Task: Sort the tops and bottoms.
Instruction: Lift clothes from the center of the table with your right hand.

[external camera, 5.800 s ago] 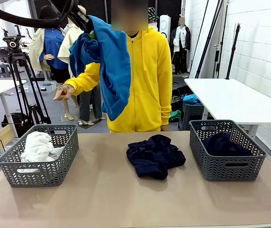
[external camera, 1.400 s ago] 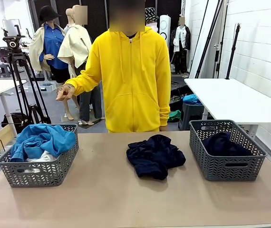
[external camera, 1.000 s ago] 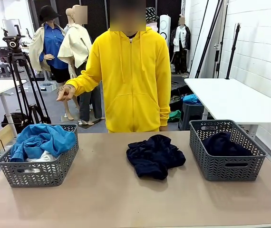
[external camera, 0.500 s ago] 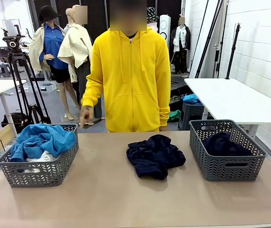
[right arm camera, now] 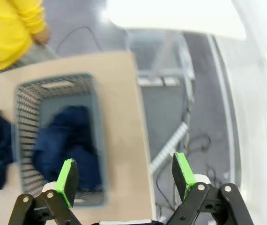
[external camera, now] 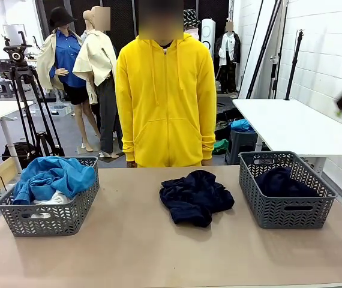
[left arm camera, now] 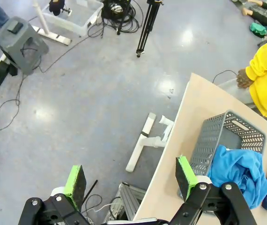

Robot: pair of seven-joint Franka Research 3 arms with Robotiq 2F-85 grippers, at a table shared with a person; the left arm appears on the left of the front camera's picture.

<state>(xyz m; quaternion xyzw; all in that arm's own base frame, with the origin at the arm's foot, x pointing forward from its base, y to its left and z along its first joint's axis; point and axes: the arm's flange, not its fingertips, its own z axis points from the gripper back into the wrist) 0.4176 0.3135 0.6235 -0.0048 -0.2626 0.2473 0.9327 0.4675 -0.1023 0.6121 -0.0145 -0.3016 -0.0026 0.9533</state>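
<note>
Your right gripper hangs high over the worktop's edge, pads spread, holding nothing; in the front view it blurs at the far right. Below it, one navy garment lies in the right basket.

Your left gripper is also spread and empty, off the worktop's end above the floor. The blue top lies over the white top in the left basket.

A second navy garment sits mid-worktop. The person stands behind, arms down.

wall: white block wall seen on right | floor: glossy grey floor, light glare reflected, cables strewn | furniture: white side table placed right, camera tripod stood left, grey step stool seen
</note>
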